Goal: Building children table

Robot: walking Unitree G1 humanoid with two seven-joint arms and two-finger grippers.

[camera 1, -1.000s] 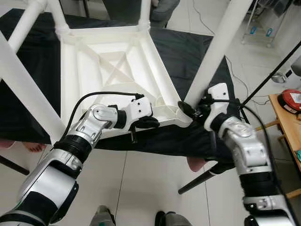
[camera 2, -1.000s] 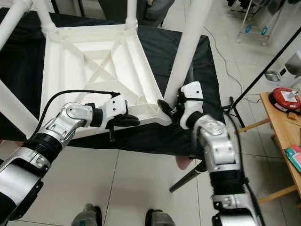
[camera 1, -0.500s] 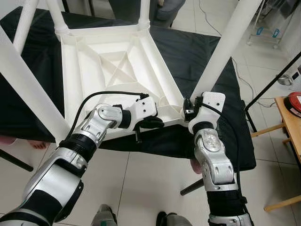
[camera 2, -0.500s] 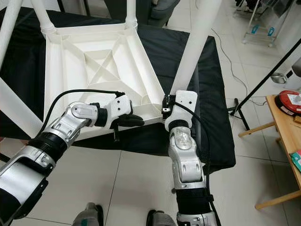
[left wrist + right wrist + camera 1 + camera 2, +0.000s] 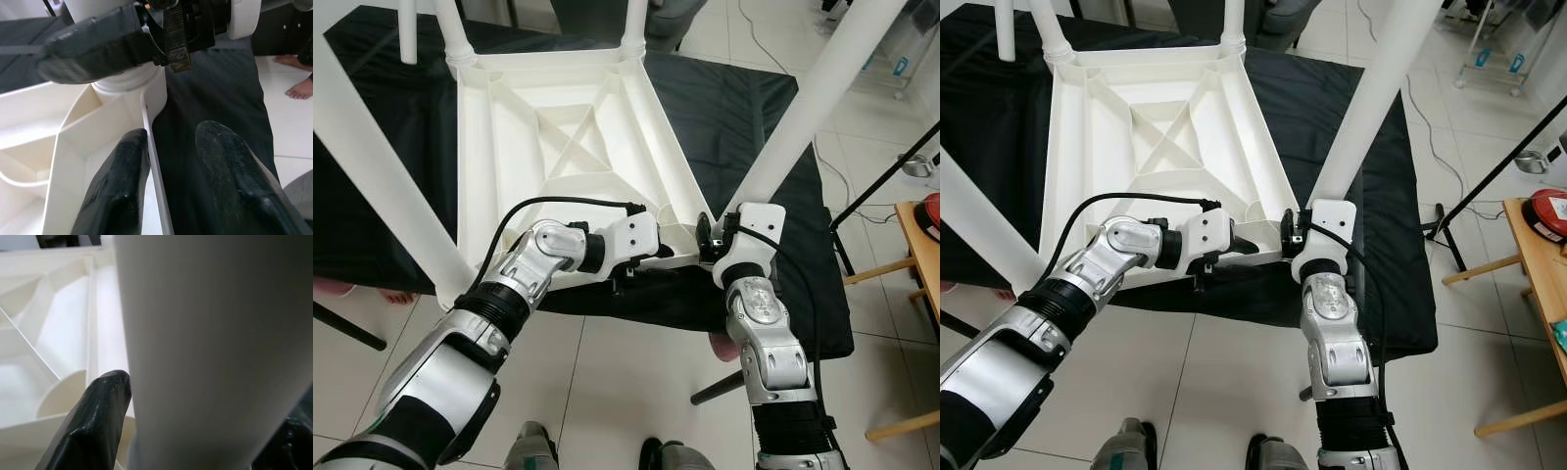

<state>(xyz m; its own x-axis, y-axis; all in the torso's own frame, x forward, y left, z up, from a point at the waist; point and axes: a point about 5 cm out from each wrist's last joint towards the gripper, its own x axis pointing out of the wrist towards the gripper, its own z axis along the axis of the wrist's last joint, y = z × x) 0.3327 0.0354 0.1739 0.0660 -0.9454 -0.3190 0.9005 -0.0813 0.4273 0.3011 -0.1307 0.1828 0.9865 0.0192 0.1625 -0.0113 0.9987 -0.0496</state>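
both hands at the near corner of the upturned children's table

your white plastic children's table (image 5: 558, 127) lies upside down on a desk draped in black cloth (image 5: 734, 108), its ribbed underside facing up with a moulded x of stiffening ribs in the middle. round white tubular legs stand up from its corners; the near-right leg (image 5: 803, 113) rises at a slant from the corner closest to you.

your left hand (image 5: 651, 262) sits on the near rim just beside that corner. in the left wrist view its two black fingers (image 5: 120, 188) straddle the thin white edge wall (image 5: 155, 196), one on the inside, one on the cloth side, a slim gap on either side, so it brackets the rim rather than clamps it hard.

your right hand (image 5: 710, 240) is at the leg's base, right at the corner socket. in the right wrist view one matte black finger (image 5: 93, 421) lies against the smooth white tube (image 5: 215, 347), the other at its far side, closed around the leg.

pale tiled floor (image 5: 607, 392) lies below the desk edge.
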